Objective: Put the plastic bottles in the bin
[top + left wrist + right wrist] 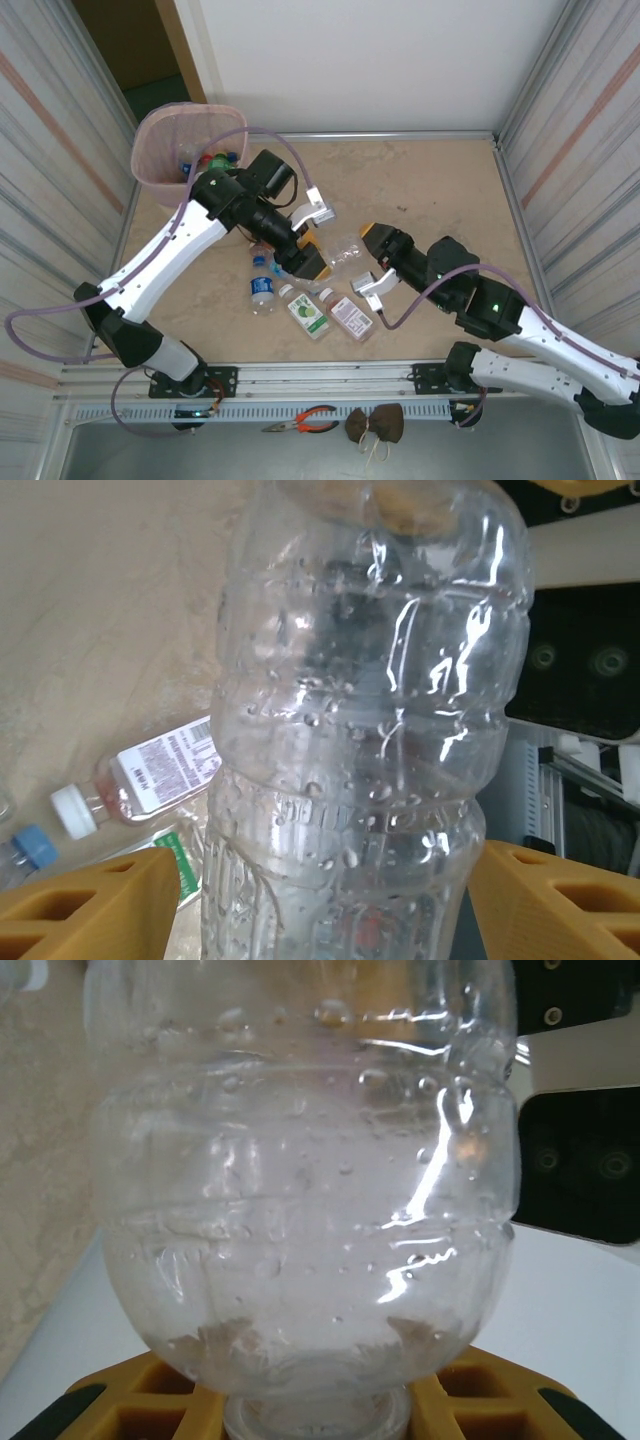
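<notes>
beige table (430, 190): clear bottle (345, 250) neck gripped by right fingers (130, 1400), between spread left fingers (90, 905).

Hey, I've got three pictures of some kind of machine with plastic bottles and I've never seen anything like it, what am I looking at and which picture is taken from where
These are two robot arms bolted at the near edge of a table. The wide picture comes from a camera above and behind them. The two close-ups come from small cameras on each arm's wrist, looking along its own orange fingers.

Between the arms is a clear bottle. The right gripper is shut on its neck end, as the right wrist view shows. The left gripper has its fingers on either side of the bottle's body; whether they press it, I cannot tell.

Lying on the table are a blue-capped bottle, a green-labelled bottle and a pink-labelled bottle. The pink bin at the far left already holds some bottles.
</notes>
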